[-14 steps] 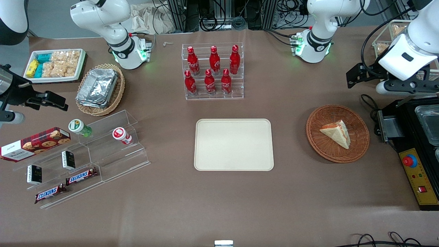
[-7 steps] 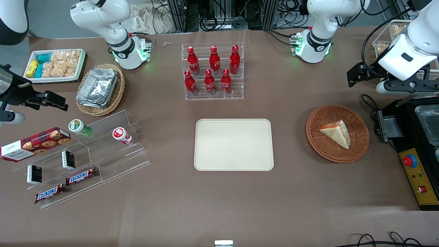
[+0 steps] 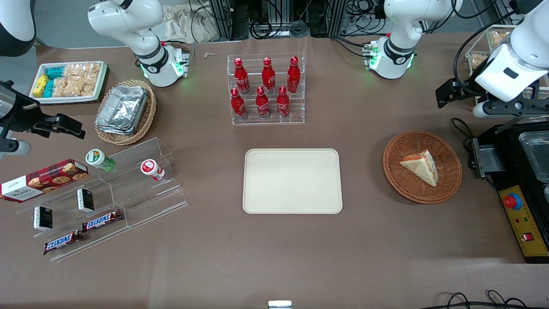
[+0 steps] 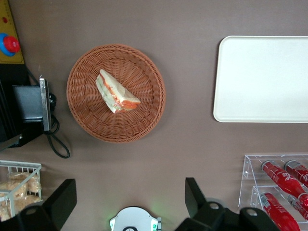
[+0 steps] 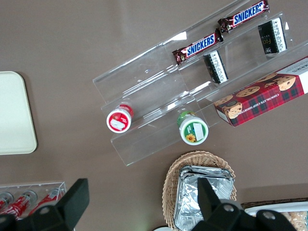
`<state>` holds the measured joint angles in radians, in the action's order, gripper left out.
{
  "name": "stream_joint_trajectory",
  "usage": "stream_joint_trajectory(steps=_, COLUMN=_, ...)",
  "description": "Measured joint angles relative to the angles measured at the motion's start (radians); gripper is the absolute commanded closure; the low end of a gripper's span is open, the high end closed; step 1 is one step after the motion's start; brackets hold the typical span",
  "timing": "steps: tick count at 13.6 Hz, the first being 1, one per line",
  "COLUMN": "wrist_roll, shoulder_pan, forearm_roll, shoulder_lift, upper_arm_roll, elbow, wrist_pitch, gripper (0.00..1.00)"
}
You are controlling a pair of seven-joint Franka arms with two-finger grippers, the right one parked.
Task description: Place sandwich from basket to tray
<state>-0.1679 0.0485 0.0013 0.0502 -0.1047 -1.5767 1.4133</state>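
Observation:
The sandwich [image 3: 420, 167], a white wedge with orange-red filling, lies in the round reddish-brown basket [image 3: 394, 171] toward the working arm's end of the table. The cream tray [image 3: 292, 181] sits flat and bare at mid-table, beside the basket. My left gripper [image 3: 448, 92] hangs high above the table, farther from the front camera than the basket, open and empty. The left wrist view looks down past the gripper [image 4: 127, 199], whose black fingers [image 4: 60, 204] are spread wide, onto the sandwich [image 4: 115, 92], the basket [image 4: 144, 115] and the tray [image 4: 262, 79].
A clear rack of red bottles [image 3: 266, 90] stands farther from the camera than the tray. A black control box with a red button [image 3: 523, 206] sits beside the basket. An acrylic snack shelf [image 3: 128, 193], a tan basket of foil containers [image 3: 124, 111] and a white snack tray [image 3: 68, 81] lie toward the parked arm's end.
My left gripper has drifted slightly toward the working arm's end and away from the camera. The sandwich, basket and tray have not moved.

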Motion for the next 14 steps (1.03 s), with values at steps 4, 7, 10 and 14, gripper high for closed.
stream_joint_trajectory(steps=4, wrist_roll=-0.088, shoulder_pan=-0.004, forearm_roll=0.020, shoulder_lift=0.031, upper_arm_roll=0.036, elbow=-0.092, wrist_pitch=0.032, gripper=0.00)
stream_joint_trajectory(steps=7, wrist_roll=-0.093, shoulder_pan=-0.008, forearm_roll=0.020, shoulder_lift=0.098, upper_arm_roll=0.092, elbow=-0.209, wrist_pitch=0.106, gripper=0.00)
stream_joint_trajectory(steps=10, wrist_roll=-0.165, shoulder_pan=-0.007, forearm_roll=0.020, shoulder_lift=0.139, upper_arm_roll=0.097, elbow=-0.297, wrist_pitch=0.147, gripper=0.00)
stream_joint_trajectory(steps=14, wrist_roll=-0.206, shoulder_pan=-0.008, forearm_roll=0.020, shoulder_lift=0.142, upper_arm_roll=0.100, elbow=-0.380, wrist_pitch=0.233, gripper=0.00)
